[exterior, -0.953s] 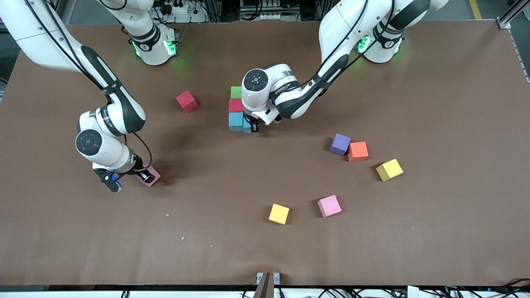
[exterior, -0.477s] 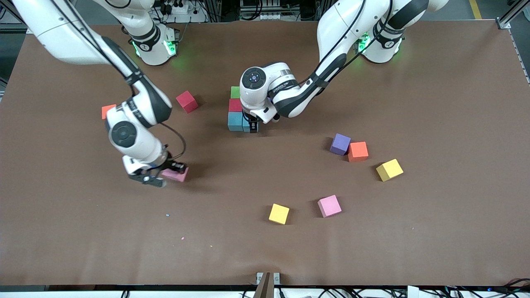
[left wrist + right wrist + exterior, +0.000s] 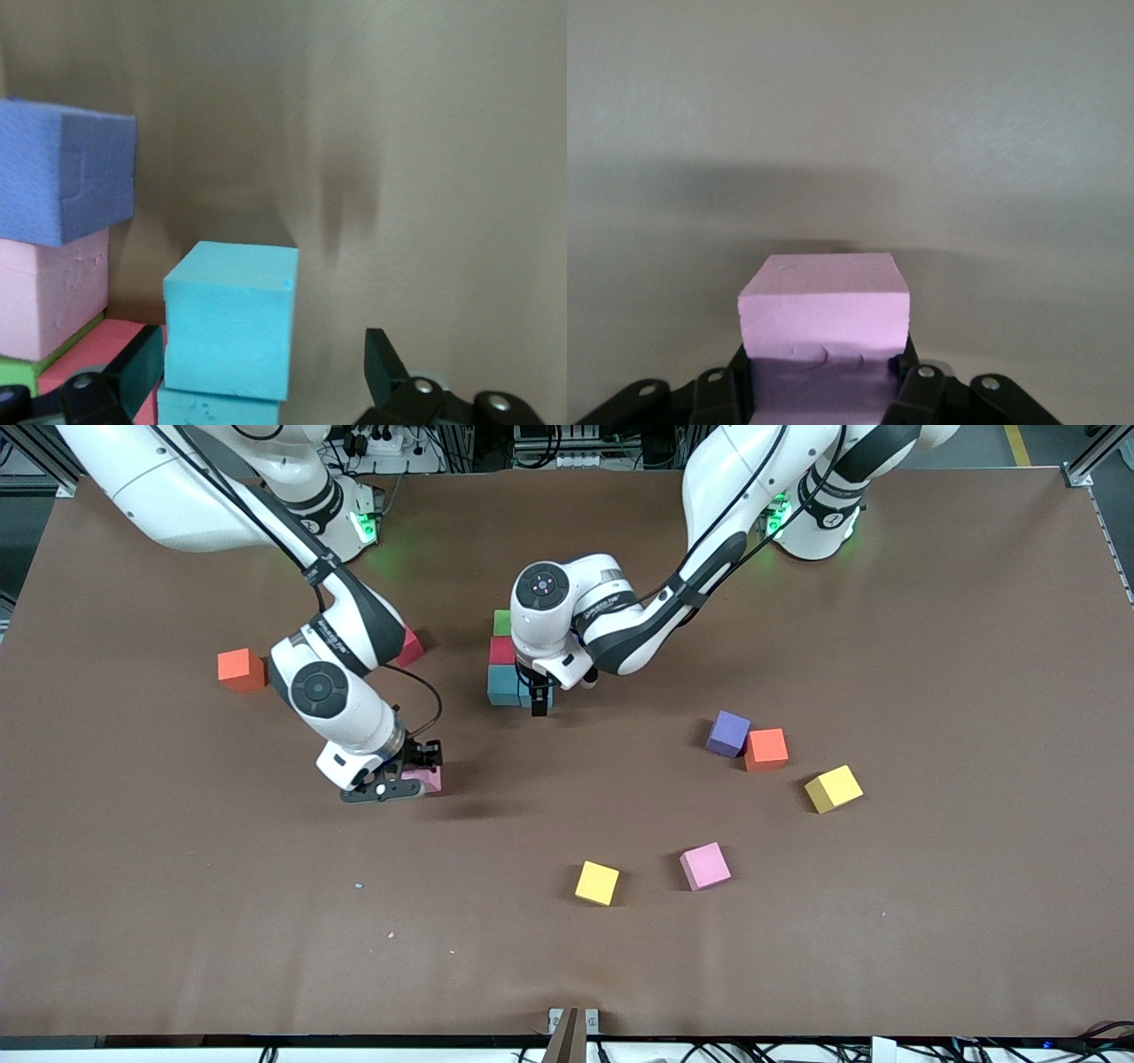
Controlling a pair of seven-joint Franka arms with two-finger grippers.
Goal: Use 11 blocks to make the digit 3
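My right gripper is shut on a pink block and holds it just over bare table; the right wrist view shows that block clamped between the fingers. My left gripper is open over a light blue block, its fingers apart from it. This block stands beside a second light blue block, a red one and a green one. The left wrist view also shows a purple block and a pink block there.
An orange block and a dark red block lie toward the right arm's end. A purple block, an orange block, a pink block and two yellow cubes lie toward the left arm's end.
My right gripper has carried the pink block toward the middle of the table, and the orange block has come into view. The left gripper has stayed over the light blue blocks.
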